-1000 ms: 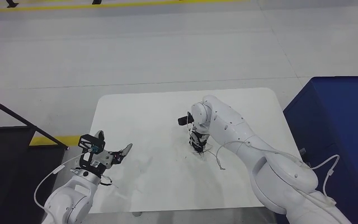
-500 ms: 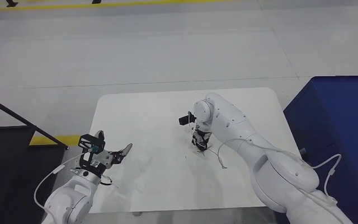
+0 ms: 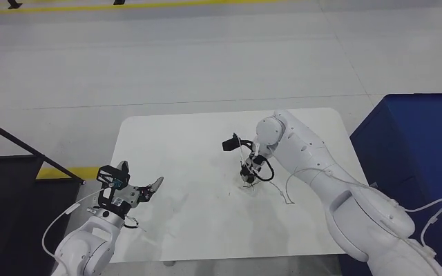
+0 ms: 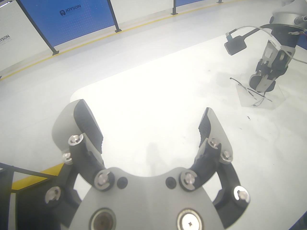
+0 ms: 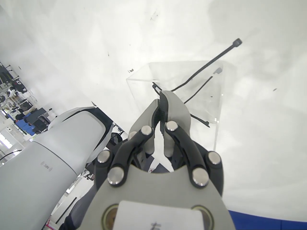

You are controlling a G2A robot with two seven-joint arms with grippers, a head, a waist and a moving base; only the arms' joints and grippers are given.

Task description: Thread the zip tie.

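The right gripper (image 5: pixel 160 96), fingers (image 5: pixel 176 106) pinched shut on the zip tie (image 5: pixel 211 61) at the clear block (image 5: pixel 144 84), likely steadies it for threading, while the left gripper (image 4: pixel 144 105) hangs wide open and empty at the table's (image 3: pixel 193 138) eight o'clock.

The white table (image 3: pixel 173 145), a flat top with rounded corners, carried a small clear acrylic block (image 5: pixel 211 106). The block stood near the table's middle, slightly toward the robot's right and well in from every edge, and the white surface showed through its walls. A few tiny dark specks (image 5: pixel 130 70) lay scattered directly on the tabletop, one just beside a corner of the block and others farther off, all too small to identify.
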